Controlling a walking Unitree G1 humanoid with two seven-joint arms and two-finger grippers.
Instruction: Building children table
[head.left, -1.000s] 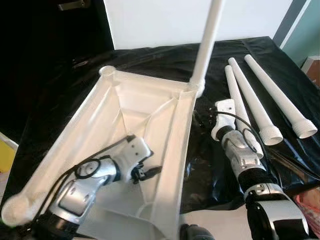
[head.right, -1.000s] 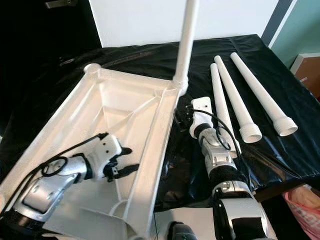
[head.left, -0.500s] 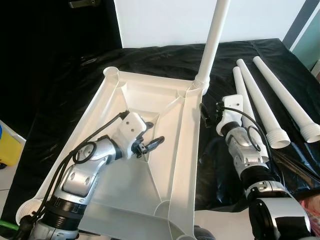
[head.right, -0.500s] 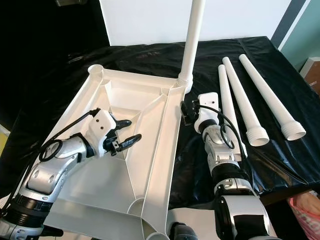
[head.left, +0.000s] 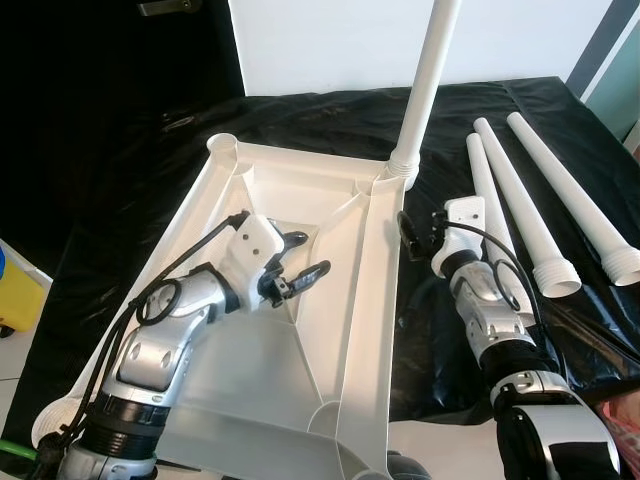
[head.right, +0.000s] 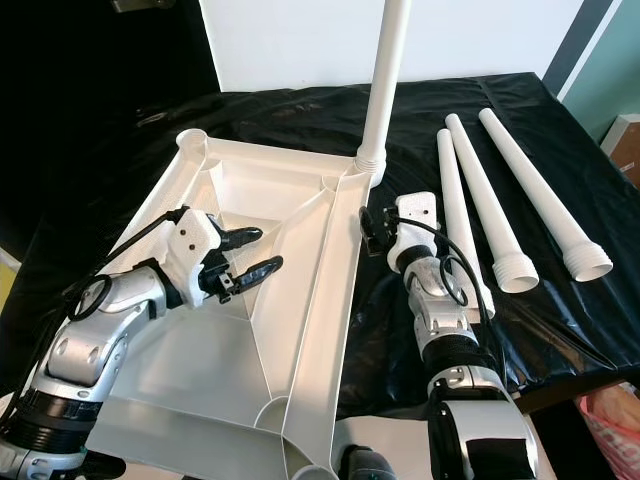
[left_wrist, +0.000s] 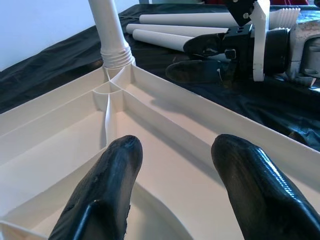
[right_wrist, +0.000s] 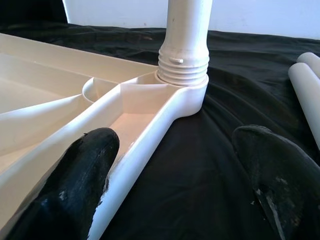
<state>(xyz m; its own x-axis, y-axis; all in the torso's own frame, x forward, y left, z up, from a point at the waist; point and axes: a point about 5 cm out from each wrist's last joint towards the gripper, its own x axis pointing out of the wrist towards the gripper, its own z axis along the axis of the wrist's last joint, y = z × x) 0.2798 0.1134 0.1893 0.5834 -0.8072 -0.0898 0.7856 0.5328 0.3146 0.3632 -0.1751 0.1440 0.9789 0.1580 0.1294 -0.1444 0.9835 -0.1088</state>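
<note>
one upturned tabletop (head.left: 300, 190); four legs (one screwed upright (head.left: 428, 80), three loose (head.left: 530, 215)); two hands.

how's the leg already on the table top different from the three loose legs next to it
The fitted leg stands upright, its threaded end seated in a corner socket of the upturned table top; the three loose legs lie flat on the black sheet, attached to nothing. The fitted leg's wide end is partly hidden in the socket, while the loose legs' ribbed ends face the robot. All four are the same white tapered tubes.
</note>
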